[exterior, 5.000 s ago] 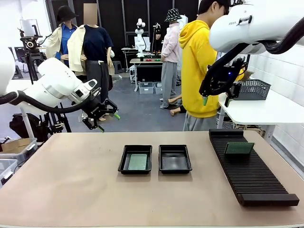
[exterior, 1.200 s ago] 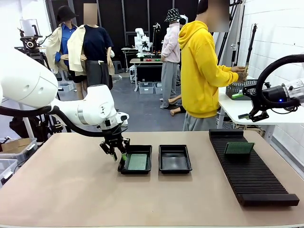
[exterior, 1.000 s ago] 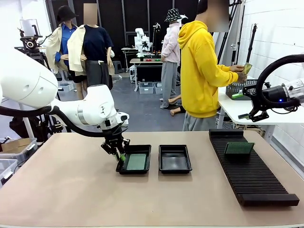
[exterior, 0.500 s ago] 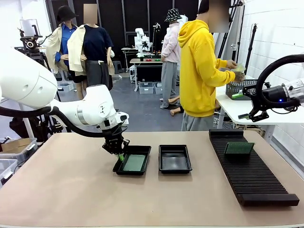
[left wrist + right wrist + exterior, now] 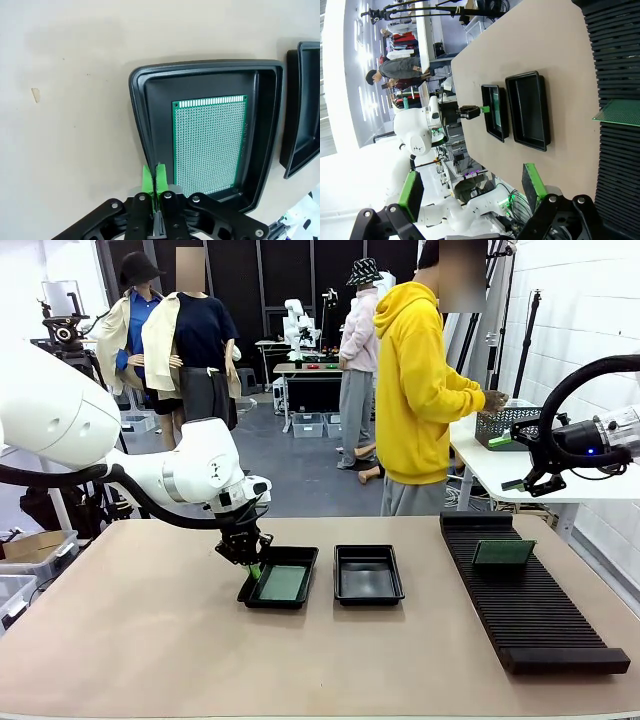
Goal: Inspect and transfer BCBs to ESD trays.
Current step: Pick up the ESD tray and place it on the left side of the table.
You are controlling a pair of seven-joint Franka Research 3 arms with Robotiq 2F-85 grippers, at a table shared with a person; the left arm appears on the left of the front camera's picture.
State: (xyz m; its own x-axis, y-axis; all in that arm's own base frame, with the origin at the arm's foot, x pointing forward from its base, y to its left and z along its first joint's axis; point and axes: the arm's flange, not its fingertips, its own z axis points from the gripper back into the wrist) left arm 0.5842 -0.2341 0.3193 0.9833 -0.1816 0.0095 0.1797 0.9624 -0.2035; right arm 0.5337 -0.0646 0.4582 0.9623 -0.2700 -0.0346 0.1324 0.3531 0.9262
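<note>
Front view: tool (image 5: 253,567) tight on tray (image 5: 276,604)

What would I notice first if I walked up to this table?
The left claw, pinching the rim of a black tray mid-table, with a green board lying inside. Then the long black rack on the right, a second board standing in it.

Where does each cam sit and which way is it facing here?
Front: fixed on the robot's side, facing across the table at the person; left gripper and right gripper show.
Left wrist: over the left tray, looking down at its board; own gripper shut on the rim.
Right wrist: off the table's right, rolled sideways, facing across the table to the trays; own gripper open.
Shared: all three show the left tray.
</note>
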